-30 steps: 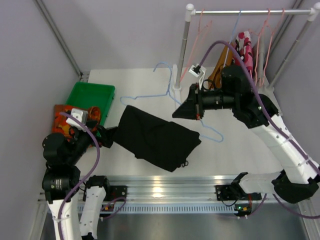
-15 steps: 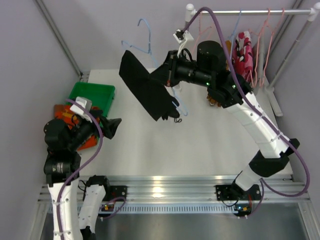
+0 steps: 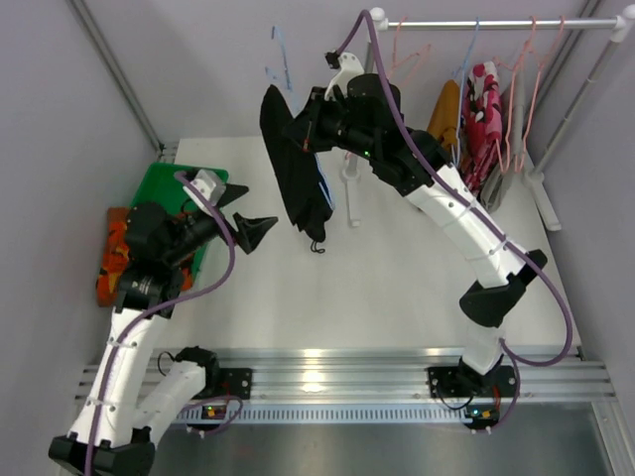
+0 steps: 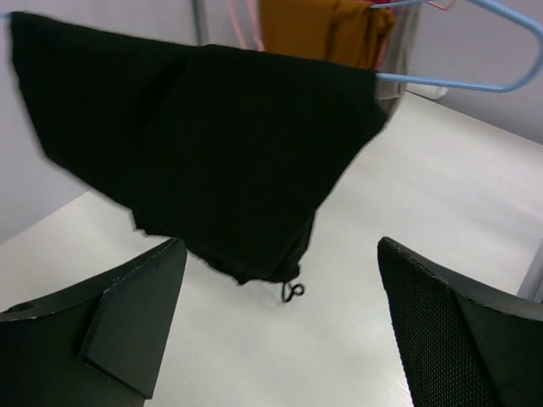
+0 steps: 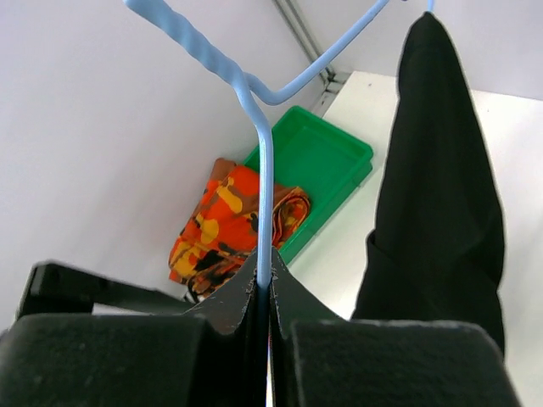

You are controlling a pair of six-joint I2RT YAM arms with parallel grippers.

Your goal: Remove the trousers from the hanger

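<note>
Fingers of the right gripper [image 5: 263, 297] were clamped together on the wire shoulder of the blue hanger [image 5: 264, 161], holding it up in the air. From its bar the black trousers [image 3: 295, 169] hung folded, below and just ahead of those fingers. The left gripper [image 4: 280, 254] had its fingers spread wide and empty, the cloth's lower edge near the fingertips but apart from them. Behind the left fingers lay the orange trousers [image 3: 111, 260], beside a green bin [image 3: 177, 186]. Behind the right gripper, the mustard trousers [image 3: 446, 109] and floral trousers [image 3: 484, 94] hung on the rail [image 3: 466, 22].
</note>
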